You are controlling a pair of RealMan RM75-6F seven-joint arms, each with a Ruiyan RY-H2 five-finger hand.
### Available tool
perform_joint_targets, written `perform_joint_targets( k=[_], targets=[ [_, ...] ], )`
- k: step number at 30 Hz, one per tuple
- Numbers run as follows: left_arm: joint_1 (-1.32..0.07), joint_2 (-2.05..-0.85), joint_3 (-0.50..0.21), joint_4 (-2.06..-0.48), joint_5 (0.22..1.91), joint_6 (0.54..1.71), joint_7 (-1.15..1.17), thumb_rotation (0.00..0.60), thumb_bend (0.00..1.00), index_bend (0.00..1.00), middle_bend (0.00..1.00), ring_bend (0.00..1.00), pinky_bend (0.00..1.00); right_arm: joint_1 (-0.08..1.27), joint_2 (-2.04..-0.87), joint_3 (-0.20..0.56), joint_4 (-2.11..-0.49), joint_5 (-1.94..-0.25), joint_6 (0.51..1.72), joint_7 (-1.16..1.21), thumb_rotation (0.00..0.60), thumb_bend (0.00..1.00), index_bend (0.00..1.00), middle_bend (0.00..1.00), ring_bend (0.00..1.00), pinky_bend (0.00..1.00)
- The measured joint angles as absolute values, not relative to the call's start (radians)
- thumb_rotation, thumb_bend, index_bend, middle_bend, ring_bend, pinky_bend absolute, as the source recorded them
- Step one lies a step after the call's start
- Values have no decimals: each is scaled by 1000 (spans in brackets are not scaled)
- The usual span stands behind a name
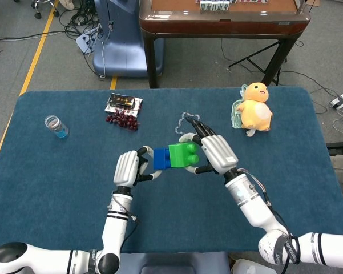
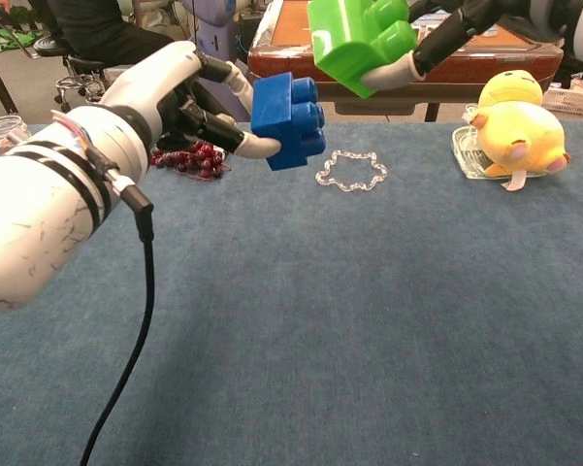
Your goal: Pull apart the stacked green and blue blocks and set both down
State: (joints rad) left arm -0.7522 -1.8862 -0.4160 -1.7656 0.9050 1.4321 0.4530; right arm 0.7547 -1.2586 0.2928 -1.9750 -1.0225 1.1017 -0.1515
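Blocks apart, both held above the surface (image 1: 57,182).
Left hand (image 1: 128,167) pinches blue block (image 2: 288,119) w/ fingers on its left side; right hand (image 1: 216,153) grips green block (image 2: 357,37), fingers wrapped round it. In chest view green sits higher & to the right of blue, a clear gap between; head view shows them side by side, near touching, can't tell gap there. Small clear jar (image 1: 56,126) at far left holds something blue, contents too small to tell. Yellow plush duck (image 1: 255,108) sits far right against a clear packet (image 1: 237,114). Dark berries (image 1: 121,119) lie beside a black packet (image 1: 123,103). Clear wavy ring (image 2: 351,171) lies flat past the blocks.
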Motion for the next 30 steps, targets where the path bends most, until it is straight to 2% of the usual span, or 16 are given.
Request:
perform_joint_targets(
  k=[5, 13, 16, 18, 21, 23, 25, 30],
  targets=[
    [-752, -1851, -391, -1787, 854, 1379, 511, 600, 418, 748, 1000, 1000, 1000, 739, -1241, 269, -1949, -1007, 1090, -157, 600, 278, 616, 22, 0, 102],
    [-774, -1800, -350, -1816, 755, 1308, 622, 600, 418, 722, 1000, 1000, 1000, 736, -1223, 193, -1876, -933, 1004, -224, 600, 278, 608, 22, 0, 101],
    [-781, -1799, -344, -1814, 752, 1308, 636, 600, 373, 593, 1000, 1000, 1000, 740, -1227, 169, -1847, -900, 988, -265, 600, 276, 498, 22, 0, 92],
    [-785, -1800, -341, -1812, 752, 1314, 642, 600, 306, 445, 1000, 1000, 1000, 742, -1236, 158, -1827, -882, 984, -285, 600, 275, 381, 22, 0, 91],
    [-787, -1801, -338, -1812, 751, 1322, 648, 600, 228, 310, 1000, 1000, 1000, 741, -1252, 150, -1806, -871, 988, -299, 600, 266, 232, 22, 0, 91],
    [-786, -1801, -336, -1813, 751, 1328, 651, 600, 191, 255, 1000, 1000, 1000, 738, -1254, 148, -1801, -871, 988, -298, 600, 236, 143, 22, 0, 91],
    [-786, -1799, -333, -1815, 751, 1333, 655, 600, 174, 229, 1000, 1000, 1000, 734, -1253, 148, -1801, -875, 989, -292, 600, 225, 97, 22, 0, 91],
    [-775, -1788, -322, -1824, 766, 1347, 651, 600, 167, 223, 1000, 1000, 1000, 716, -1240, 147, -1811, -903, 998, -273, 600, 223, 61, 23, 0, 91]
  ],
)
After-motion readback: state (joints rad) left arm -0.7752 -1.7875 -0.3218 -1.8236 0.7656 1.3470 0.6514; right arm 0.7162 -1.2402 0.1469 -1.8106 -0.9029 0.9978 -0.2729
